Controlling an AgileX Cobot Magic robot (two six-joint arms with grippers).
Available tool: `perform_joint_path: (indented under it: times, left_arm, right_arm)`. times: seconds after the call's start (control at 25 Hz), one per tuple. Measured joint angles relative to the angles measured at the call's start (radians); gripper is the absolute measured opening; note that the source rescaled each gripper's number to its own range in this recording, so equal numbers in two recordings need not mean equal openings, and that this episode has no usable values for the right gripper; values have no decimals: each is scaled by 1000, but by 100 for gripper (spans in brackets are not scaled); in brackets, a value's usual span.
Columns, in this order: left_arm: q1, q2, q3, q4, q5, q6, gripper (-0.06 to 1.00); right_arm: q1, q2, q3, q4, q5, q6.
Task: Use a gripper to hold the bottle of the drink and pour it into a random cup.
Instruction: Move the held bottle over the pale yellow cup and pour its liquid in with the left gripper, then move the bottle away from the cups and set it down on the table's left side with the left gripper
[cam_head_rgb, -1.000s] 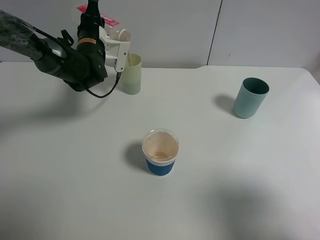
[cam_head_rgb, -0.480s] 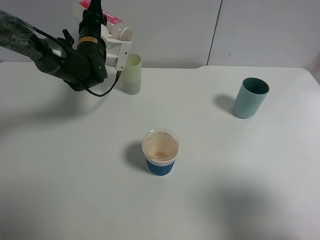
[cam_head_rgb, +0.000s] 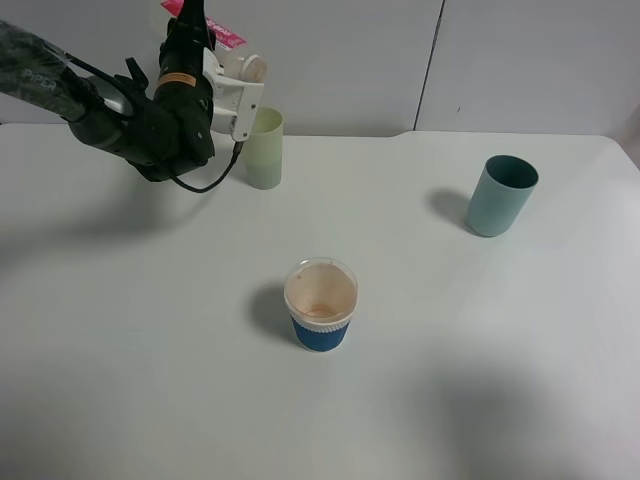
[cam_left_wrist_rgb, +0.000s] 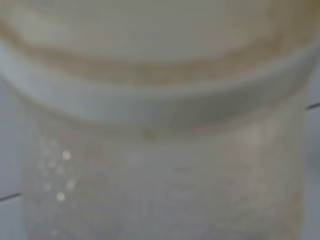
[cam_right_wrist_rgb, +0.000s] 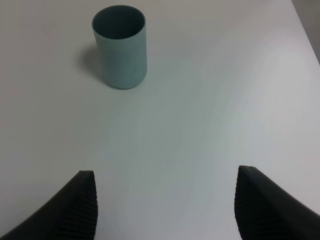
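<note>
In the exterior high view my left gripper is shut on the small clear bottle, held tipped on its side at the back left of the table. Its wide round neck points right, just above the rim of the pale yellow-green cup. The bottle's red-printed label shows above the gripper. The left wrist view is filled by the blurred clear bottle; no fingers show there. My right gripper is open and empty above the table, short of a teal cup.
A blue-sleeved clear cup with a white rim stands mid-table. The teal cup stands at the right. The white table meets a pale wall behind the yellow-green cup.
The left gripper has rolled a little and shifted slightly right, bringing the bottle's neck closer over the yellow-green cup. The cups have not moved.
</note>
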Motion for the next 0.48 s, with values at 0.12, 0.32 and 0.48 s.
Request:
perform_joint_path:
  times: [0.12,0.32,0.48]
  left_arm:
    - [0,0,0,-59,3,-12,0]
    - [0,-3,0,-165,46,-42,0]
    - [0,-27,0,-259,117,-46,0]
  right_arm:
    - [0,0,0,0,0,0]
    - [0,0,0,0,0,0]
    - [0,0,0,0,0,0]
